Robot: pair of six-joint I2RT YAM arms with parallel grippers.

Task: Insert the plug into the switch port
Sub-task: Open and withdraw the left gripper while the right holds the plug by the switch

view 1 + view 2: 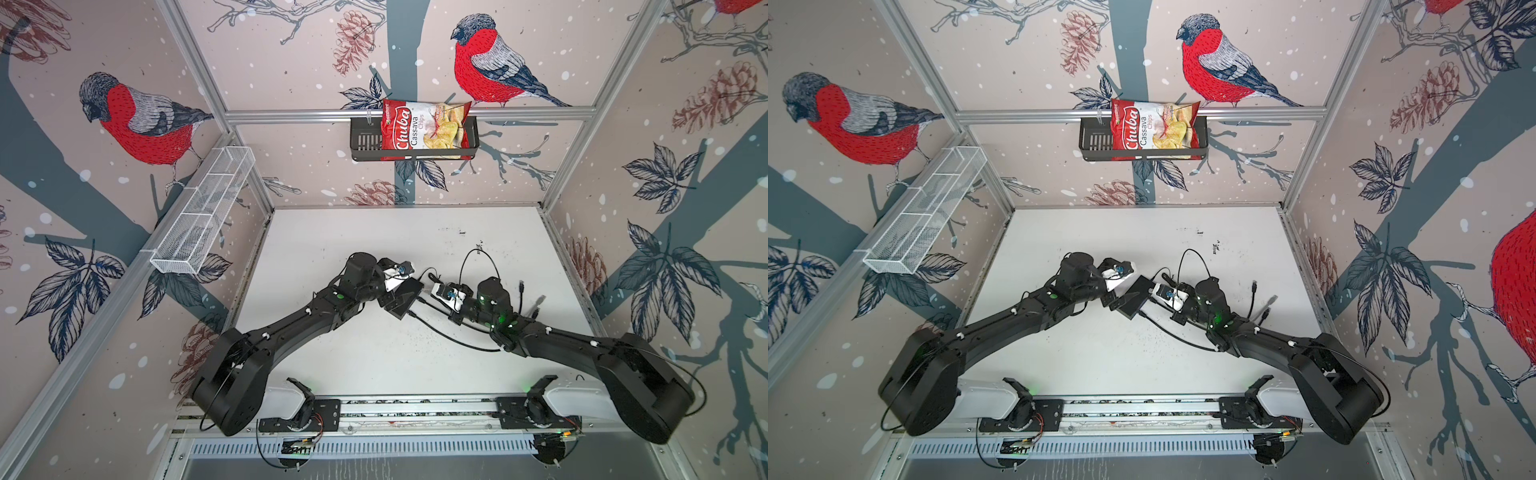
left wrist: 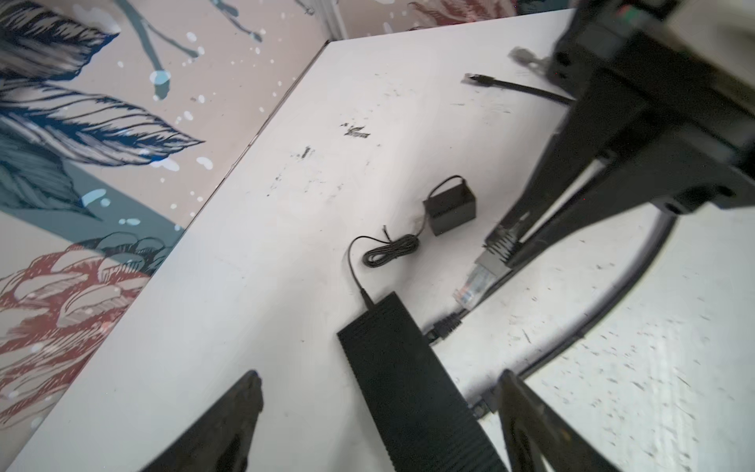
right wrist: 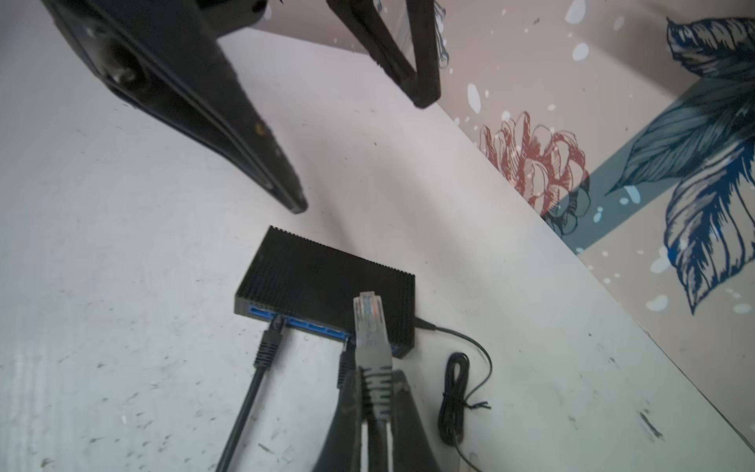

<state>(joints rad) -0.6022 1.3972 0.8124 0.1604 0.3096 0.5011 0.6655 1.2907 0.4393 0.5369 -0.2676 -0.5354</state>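
The flat black switch box [image 3: 327, 282] lies on the white table, its row of blue switch ports [image 3: 310, 327] facing my right gripper [image 3: 374, 374]. That gripper is shut on the grey boot of the plug [image 3: 369, 327], whose clear tip points at the port edge and is still held higher than the box. In the left wrist view the plug [image 2: 474, 282] hangs beside the box [image 2: 408, 380]. My left gripper [image 2: 380, 374] is open, held above the box without touching it. In both top views the box [image 1: 409, 291] [image 1: 1138, 291] lies between the two grippers.
One black cable [image 3: 271, 331] is plugged into a port, and another black plug [image 3: 345, 359] sits beside the grey one. A small black power adapter [image 2: 449, 208] and a coiled cord [image 2: 388, 251] lie near the box. Loose cable ends [image 1: 521, 286] lie to the right.
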